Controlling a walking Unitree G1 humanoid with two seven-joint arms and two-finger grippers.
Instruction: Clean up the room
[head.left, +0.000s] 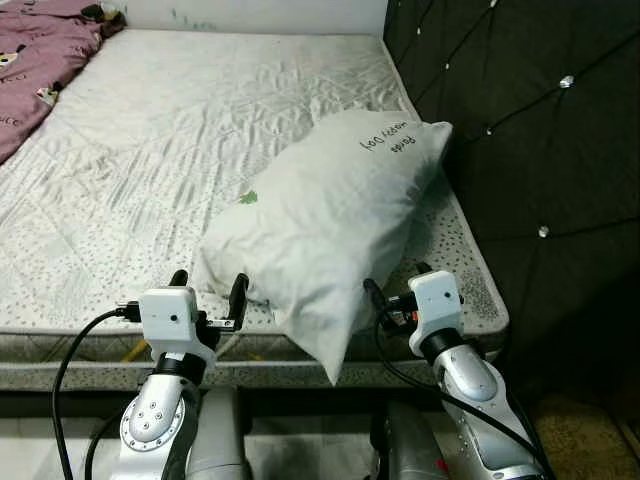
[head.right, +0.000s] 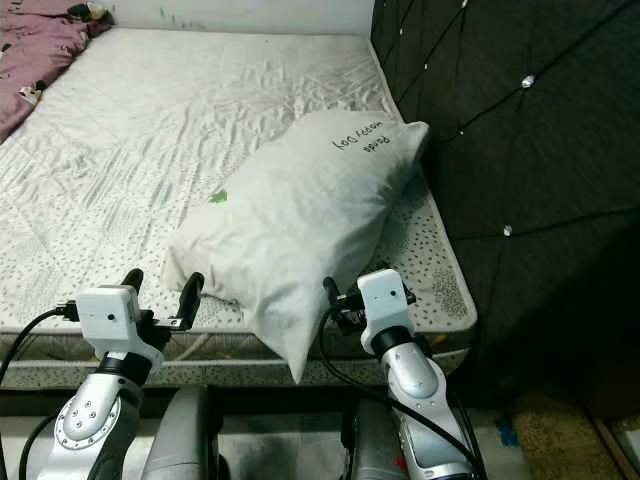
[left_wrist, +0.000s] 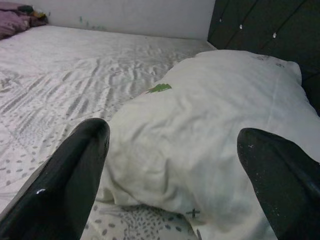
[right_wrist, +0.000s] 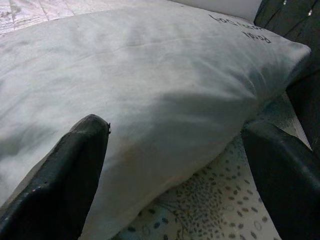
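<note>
Lying across the near right corner of the mattress (head.left: 200, 150) is a pale pillow (head.left: 330, 220), its far end resting against the dark padded headboard (head.left: 530, 130) and its near corner hanging over the mattress edge toward the robot. Dark handwriting is showing on the pillow's far end, and a small green mark (head.left: 249, 197) is sitting on its left side.

Both arms are reaching toward the pillow from the mattress edge. The left gripper (head.left: 208, 292) is hovering just beside the pillow's near left end, its two black fingers (left_wrist: 65, 185) spread wide with nothing between them; the wrist view is showing the pillow ahead in the gap. The right gripper (head.left: 395, 290) is sitting at the pillow's near right side, just beside the fabric, and its fingers (right_wrist: 60, 185) are also standing wide apart, with the pillow's side lying ahead between them and nothing gripped.

A purple blanket (head.left: 40, 60) is lying bunched at the far left corner of the mattress, well apart from the pillow.
</note>
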